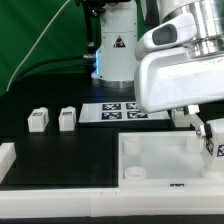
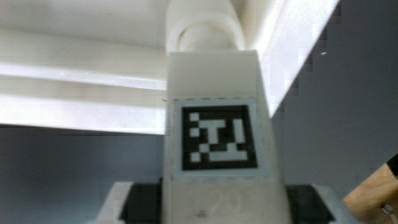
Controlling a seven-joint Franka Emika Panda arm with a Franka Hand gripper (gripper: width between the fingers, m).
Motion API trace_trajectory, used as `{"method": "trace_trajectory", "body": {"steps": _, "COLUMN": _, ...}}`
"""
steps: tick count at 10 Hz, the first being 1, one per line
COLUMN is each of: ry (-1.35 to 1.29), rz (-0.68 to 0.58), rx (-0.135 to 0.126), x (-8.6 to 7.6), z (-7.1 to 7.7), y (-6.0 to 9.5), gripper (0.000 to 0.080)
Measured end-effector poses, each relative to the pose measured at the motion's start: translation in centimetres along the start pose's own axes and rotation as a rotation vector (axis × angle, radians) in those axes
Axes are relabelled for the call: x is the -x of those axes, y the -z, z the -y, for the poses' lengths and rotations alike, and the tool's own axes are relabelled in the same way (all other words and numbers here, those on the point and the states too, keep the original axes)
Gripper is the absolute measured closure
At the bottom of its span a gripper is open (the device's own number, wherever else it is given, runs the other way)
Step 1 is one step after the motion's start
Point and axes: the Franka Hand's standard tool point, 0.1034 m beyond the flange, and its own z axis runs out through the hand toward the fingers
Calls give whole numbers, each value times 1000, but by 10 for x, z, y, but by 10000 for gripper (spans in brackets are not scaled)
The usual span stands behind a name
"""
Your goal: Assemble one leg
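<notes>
My gripper (image 1: 205, 128) is at the exterior view's right, over the right edge of the large white panel (image 1: 150, 142). It is shut on a white leg (image 1: 214, 140) whose square tag shows. In the wrist view the leg (image 2: 217, 110) stands between the two fingers (image 2: 135, 200), tag facing the camera. Its far end reaches a rounded white corner of the panel (image 2: 71, 80). I cannot tell whether they touch. Two more legs (image 1: 38, 120) (image 1: 68, 119) stand on the black table at the exterior view's left.
The marker board (image 1: 112, 111) lies behind the panel in the middle of the table. The robot's white base (image 1: 115, 50) stands behind it, against a green curtain. A white ledge (image 1: 8, 155) runs along the table's near-left edge.
</notes>
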Motion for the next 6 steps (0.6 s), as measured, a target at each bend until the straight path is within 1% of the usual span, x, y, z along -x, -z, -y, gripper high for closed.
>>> {"method": "trace_trajectory", "body": {"steps": 6, "ry": -2, "rz": -61, "rx": 9, "x": -4, "z": -2, "y": -3, "gripper": 506}}
